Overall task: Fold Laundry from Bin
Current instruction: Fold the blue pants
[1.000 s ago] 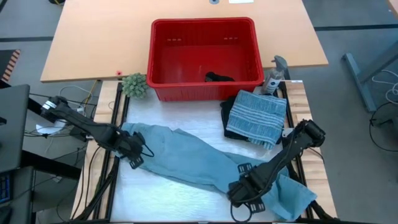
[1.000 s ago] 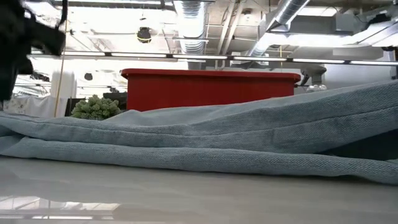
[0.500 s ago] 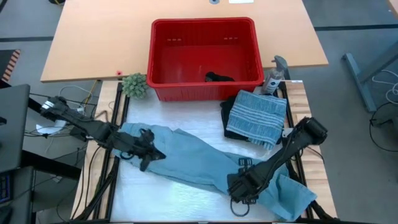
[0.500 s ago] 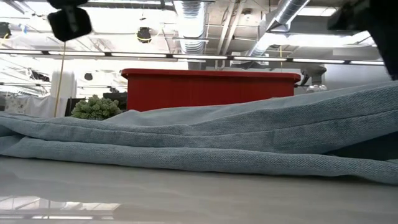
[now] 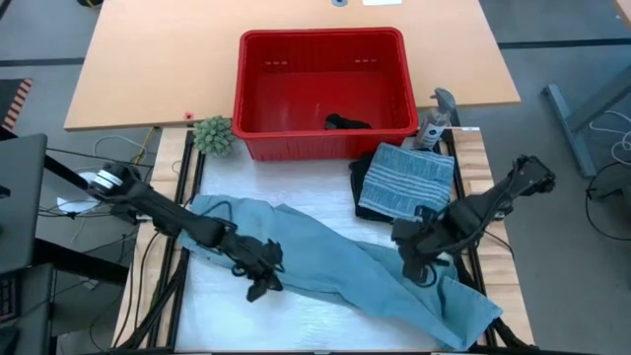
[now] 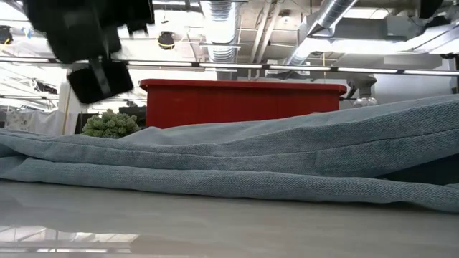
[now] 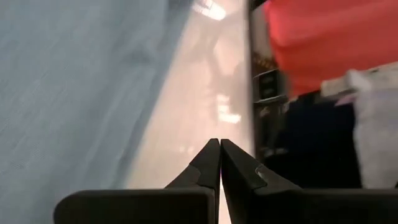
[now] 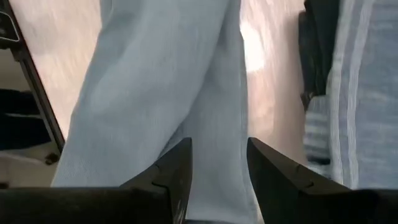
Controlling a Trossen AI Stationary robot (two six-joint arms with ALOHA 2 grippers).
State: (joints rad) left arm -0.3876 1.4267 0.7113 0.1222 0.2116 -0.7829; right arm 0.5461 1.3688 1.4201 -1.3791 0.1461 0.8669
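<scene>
A long light blue denim garment [image 5: 345, 266] lies flat and slantwise across the white table, from the left to the near right corner. My left gripper [image 5: 264, 283] hovers shut over the denim's near edge at mid-table; in the left wrist view its fingertips [image 7: 220, 146] point at bare table beside the denim [image 7: 74, 93]. My right gripper [image 5: 416, 261] stands open above the denim's right part [image 8: 180, 81], nothing between its fingers [image 8: 217, 165]. The red bin [image 5: 325, 44] stands at the far side with a black piece [image 5: 348, 122] in it. A folded striped cloth [image 5: 406, 182] lies on a dark garment.
A small green plant [image 5: 214, 135] stands left of the bin. A spray bottle stands by the bin's right corner. Bare white table [image 5: 246, 320] shows along the near edge. In the low view the denim [image 6: 251, 165] fills the width in front of the bin [image 6: 244, 100].
My left gripper has travelled from the denim's left end toward the table's right and near edge, along the garment, tipping more level. My right gripper has risen from the denim near the front edge and gone toward the far right. The denim lies as before.
</scene>
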